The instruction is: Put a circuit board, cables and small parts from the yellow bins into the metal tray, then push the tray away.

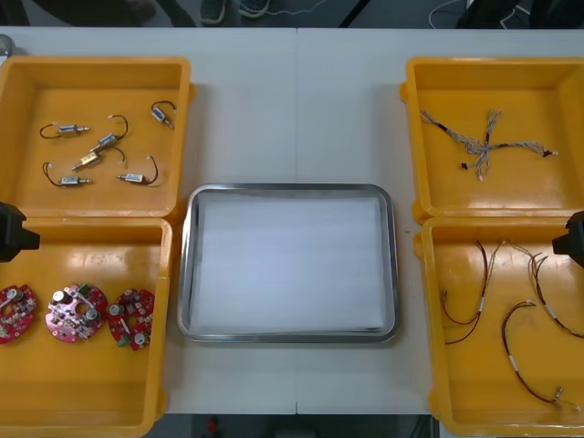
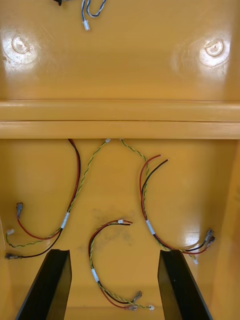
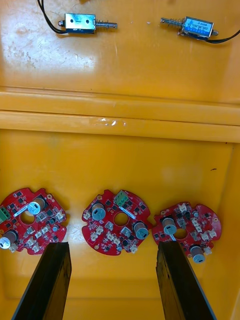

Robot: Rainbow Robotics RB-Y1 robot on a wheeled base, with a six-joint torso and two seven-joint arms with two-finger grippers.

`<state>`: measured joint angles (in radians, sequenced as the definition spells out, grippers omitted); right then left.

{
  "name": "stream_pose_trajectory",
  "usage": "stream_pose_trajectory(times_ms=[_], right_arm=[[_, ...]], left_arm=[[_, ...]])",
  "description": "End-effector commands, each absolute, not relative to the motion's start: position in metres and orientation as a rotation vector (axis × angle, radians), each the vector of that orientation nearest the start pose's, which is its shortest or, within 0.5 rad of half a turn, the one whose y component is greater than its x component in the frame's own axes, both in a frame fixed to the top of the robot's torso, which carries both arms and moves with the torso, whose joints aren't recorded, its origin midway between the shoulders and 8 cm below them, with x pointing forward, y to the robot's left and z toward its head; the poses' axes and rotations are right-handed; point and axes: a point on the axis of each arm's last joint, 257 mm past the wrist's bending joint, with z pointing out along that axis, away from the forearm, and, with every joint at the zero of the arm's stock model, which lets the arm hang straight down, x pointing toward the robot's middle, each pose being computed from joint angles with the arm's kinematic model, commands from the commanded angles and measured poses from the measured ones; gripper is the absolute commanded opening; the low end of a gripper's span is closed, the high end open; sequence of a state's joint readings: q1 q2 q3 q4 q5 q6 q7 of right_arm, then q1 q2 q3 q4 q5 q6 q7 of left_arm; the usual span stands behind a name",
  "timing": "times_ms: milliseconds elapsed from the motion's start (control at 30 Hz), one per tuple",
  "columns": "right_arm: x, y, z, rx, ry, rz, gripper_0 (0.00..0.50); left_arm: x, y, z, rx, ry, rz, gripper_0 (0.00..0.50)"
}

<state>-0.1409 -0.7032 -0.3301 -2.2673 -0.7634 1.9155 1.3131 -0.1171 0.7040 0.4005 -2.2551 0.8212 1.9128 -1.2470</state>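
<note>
Under left claw (image 3: pixel 112 245): three red circuit boards (image 3: pixel 116 221).

Front camera overhead, steeply down on whole table (image 1: pixel 297 109), wrist cameras close over near bins (image 1: pixel 82 383), left shares circuit boards (image 3: pixel 116 222), right shares cables (image 2: pixel 149 227)

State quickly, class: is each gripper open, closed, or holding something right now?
Left gripper: open, holding nothing, over the circuit boards.
Right gripper: open, holding nothing, over the red and yellow cables.
</note>
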Motion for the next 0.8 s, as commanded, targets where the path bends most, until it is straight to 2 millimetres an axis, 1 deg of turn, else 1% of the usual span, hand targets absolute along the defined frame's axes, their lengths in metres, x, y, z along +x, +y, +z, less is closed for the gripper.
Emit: stream_pose_trajectory(times_ms=[33, 800], right_arm=[[0.3713, -0.3672, -0.1573, 0.003, 2.598, -0.052, 0.500], [0.3713, -0.3672, -0.1573, 0.003, 2.598, -0.052, 0.500]], left_arm=[[0.3733, 0.3834, -0.1390, -0.116, 2.578, 0.011, 0.500], [0.3733, 0.3834, -0.1390, -0.116, 2.578, 0.011, 0.500]])
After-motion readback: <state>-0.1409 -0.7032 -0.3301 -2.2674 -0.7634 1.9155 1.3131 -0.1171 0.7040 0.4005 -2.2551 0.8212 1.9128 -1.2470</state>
